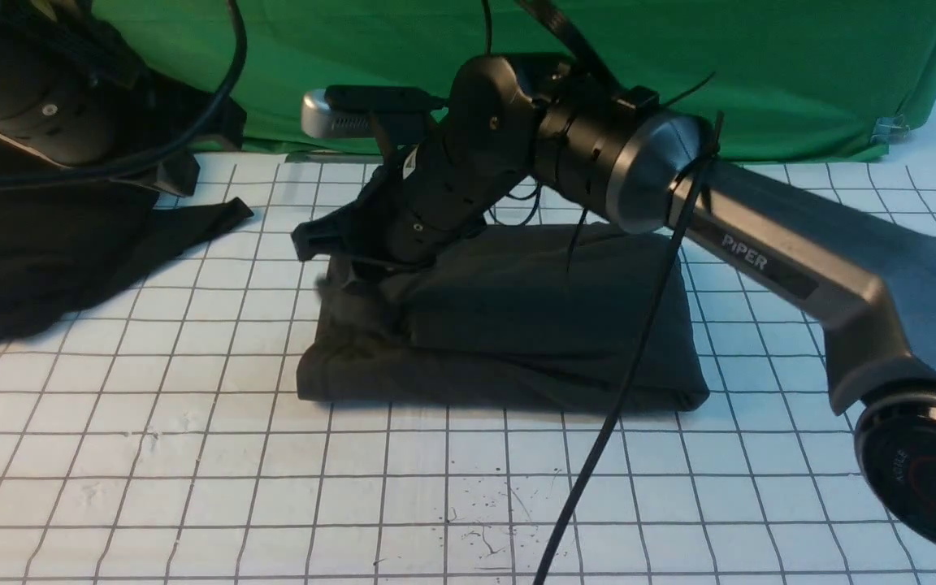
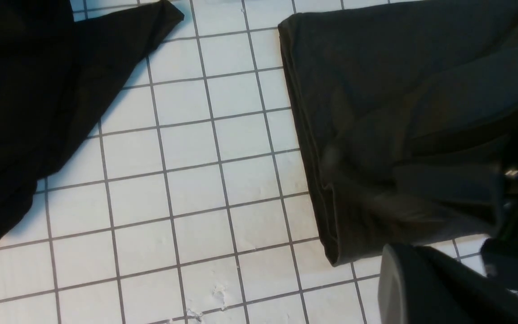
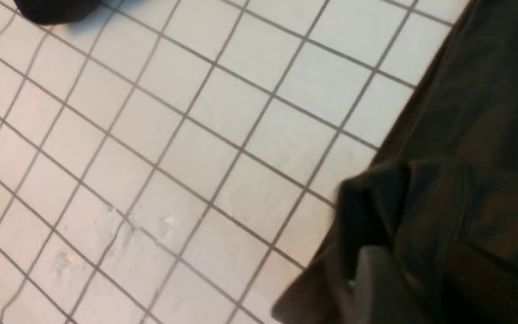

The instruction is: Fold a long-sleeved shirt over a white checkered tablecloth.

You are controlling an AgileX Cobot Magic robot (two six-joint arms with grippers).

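The long-sleeved shirt (image 1: 533,325) lies folded into a thick charcoal rectangle in the middle of the white checkered tablecloth (image 1: 192,455). My right arm reaches across it from the right. The right gripper (image 1: 328,262) sits at the shirt's left end, its fingers apart, and a raised fold of cloth rests against them. In the right wrist view one grey finger (image 3: 376,279) shows beside that fold of the shirt (image 3: 475,135); the other finger is hidden. My left arm (image 1: 29,97) hangs high at the far left. Its dark fingers (image 2: 421,288) are shut on nothing, off the shirt's (image 2: 398,112) corner.
A blacker plain garment (image 1: 45,252) lies crumpled at the left under the left arm. A green cloth (image 1: 517,49) hangs across the back. A black cable (image 1: 622,390) runs from the right arm down over the shirt to the front edge.
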